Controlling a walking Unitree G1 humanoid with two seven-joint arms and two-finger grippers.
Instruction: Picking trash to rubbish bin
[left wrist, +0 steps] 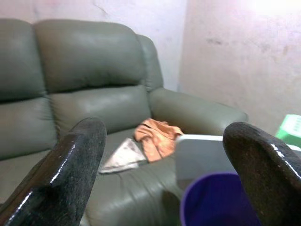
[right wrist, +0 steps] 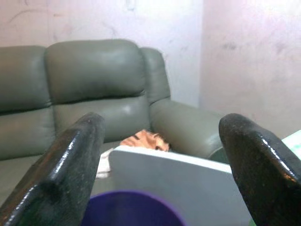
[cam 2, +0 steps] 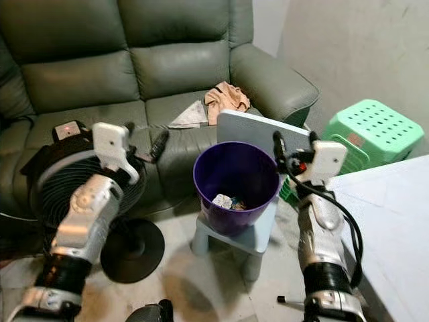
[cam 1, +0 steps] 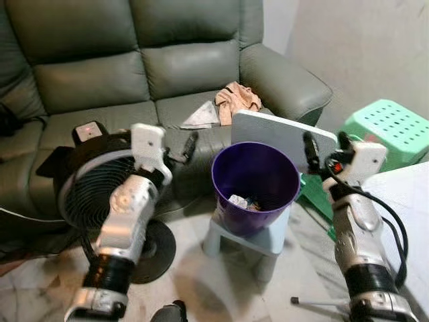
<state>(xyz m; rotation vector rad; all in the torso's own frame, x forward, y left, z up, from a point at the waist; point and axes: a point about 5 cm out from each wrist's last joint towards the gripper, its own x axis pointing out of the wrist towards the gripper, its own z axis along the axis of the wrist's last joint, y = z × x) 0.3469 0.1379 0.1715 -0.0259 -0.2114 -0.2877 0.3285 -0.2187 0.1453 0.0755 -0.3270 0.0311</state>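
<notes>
A purple rubbish bin [cam 1: 249,223] stands on a small grey-blue stool [cam 1: 263,243] in front of the sofa. Crumpled trash [cam 1: 238,200] lies at its bottom. On the sofa seat behind it are an orange crumpled cloth [cam 1: 236,98] and a pale sheet of paper [cam 1: 201,117]. My left gripper [cam 1: 181,153] is raised left of the bin, open and empty. My right gripper [cam 1: 326,149] is open and empty at the bin's right rim. The left wrist view looks between its fingers [left wrist: 70,174] at the cloth [left wrist: 157,136] and the bin [left wrist: 216,202].
A grey flat board [cam 1: 281,134] leans behind the bin. A black floor fan [cam 1: 94,188] stands at the left, under my left arm. A green plastic stool [cam 1: 389,127] and a white table edge [cam 1: 409,194] are at the right. The green-grey sofa [cam 1: 100,74] spans the back.
</notes>
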